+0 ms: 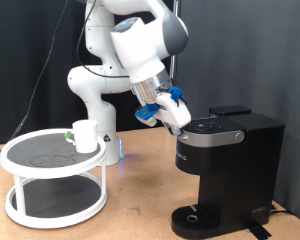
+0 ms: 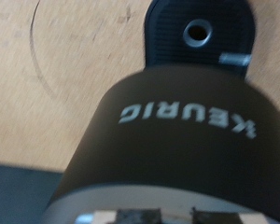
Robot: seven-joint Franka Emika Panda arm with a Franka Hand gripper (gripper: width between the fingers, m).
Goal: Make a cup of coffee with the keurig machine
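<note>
The black keurig machine (image 1: pixel 230 165) stands at the exterior view's right, lid down, with its round drip base (image 1: pixel 196 216) bare. My gripper (image 1: pixel 177 123) is at the front edge of the lid, on the side toward the exterior view's left, touching or almost touching it. The white cup (image 1: pixel 85 135) sits on the top shelf of a round stand at the exterior view's left, far from the gripper. The wrist view looks down the machine's front: the brew head with the KEURIG lettering (image 2: pixel 182 117) and the drip base (image 2: pixel 198 35) below it. Nothing shows between the fingers.
A white two-tier round stand (image 1: pixel 52 185) with dark shelf tops holds the cup. The robot's base (image 1: pixel 108 150) stands behind it on the wooden table (image 1: pixel 140 200). A black curtain forms the backdrop. A cable runs down at the exterior view's far left.
</note>
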